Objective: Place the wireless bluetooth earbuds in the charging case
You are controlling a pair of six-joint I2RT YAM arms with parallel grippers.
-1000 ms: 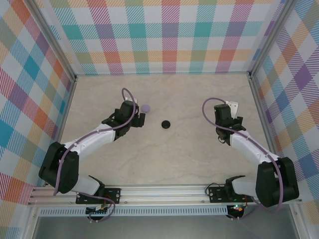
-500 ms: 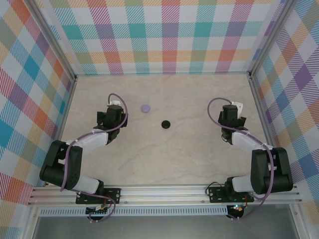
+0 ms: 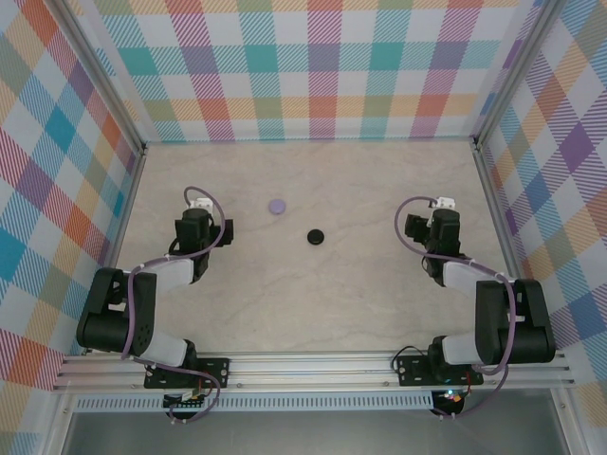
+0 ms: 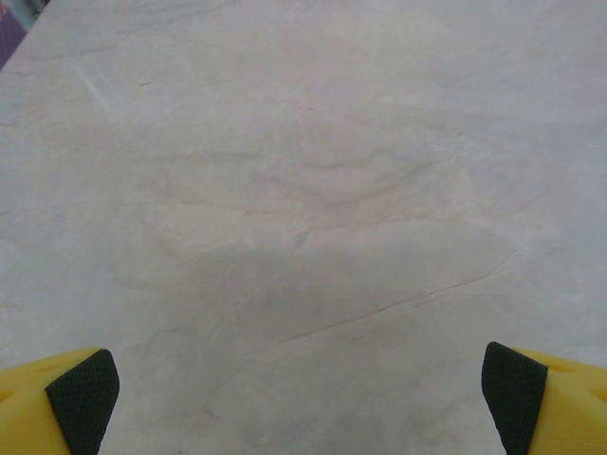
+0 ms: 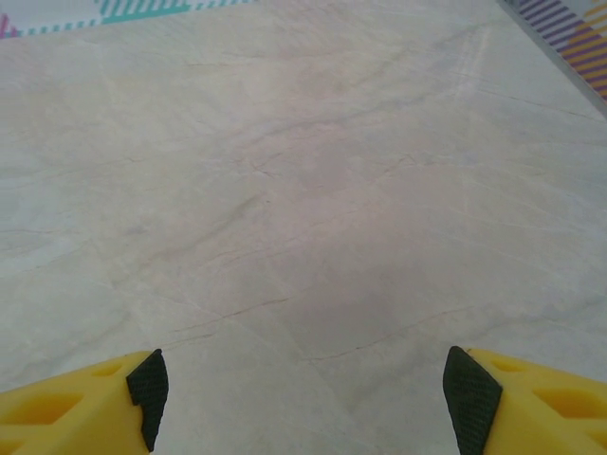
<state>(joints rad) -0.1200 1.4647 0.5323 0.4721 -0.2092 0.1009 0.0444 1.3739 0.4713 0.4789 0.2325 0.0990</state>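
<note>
**Lavender case (image 3: 277, 205) and black case (image 3: 316, 236) closed, jaws empty**

Left of centre, toward the worktop's (image 3: 379, 313) far edge, lies the lavender case. The black case sits near the centre, close by but apart. Both look closed, and whether earbuds are inside cannot be told. The left arm (image 3: 180, 256) and right arm (image 3: 455, 270) are folded near the side edges, each pair of jaws spread wide over bare marble, clamping nothing. Insertion looks done or paused. Any next move means reaching inward to a case. Open room surrounds both cases, the plaid walls (image 3: 313, 66) well off.
</note>
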